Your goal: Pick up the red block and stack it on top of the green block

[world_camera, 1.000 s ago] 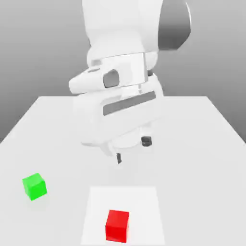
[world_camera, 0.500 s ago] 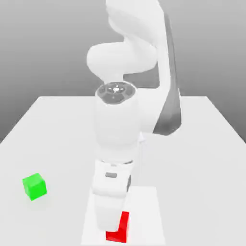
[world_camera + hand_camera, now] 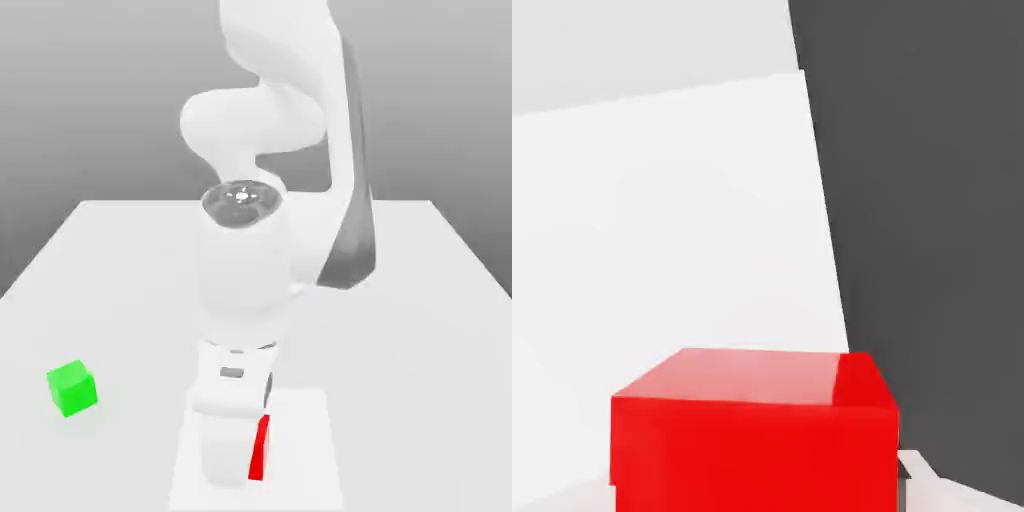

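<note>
Gripper (image 3: 757,495) found pressed in on both sides of a small, bright red cube with plain faces, the red block (image 3: 260,450), pinching it between its fingers (image 3: 917,485). In the exterior view, the hand hangs over the near part of the scene and covers much of the red block, whose visible strip shows at the hand's side toward the exterior view's right. The block is seen against a flat white square (image 3: 305,440); whether its underside touches that surface cannot be told. The hand view shows one broad face and the upper face of the block, the latter paler over most of its width, with a dark grey area (image 3: 942,200) adjoining the white surface along a straight edge.

A small, bright green cube with plain faces, the green block (image 3: 72,388), rests on the pale grey tabletop (image 3: 420,350), toward the exterior view's left, well apart from the red block and off the white square. Nothing is stacked upon it. Behind the hand rises the white jointed arm (image 3: 245,275) with dark grey sections, before a grey shaded background (image 3: 80,100)
</note>
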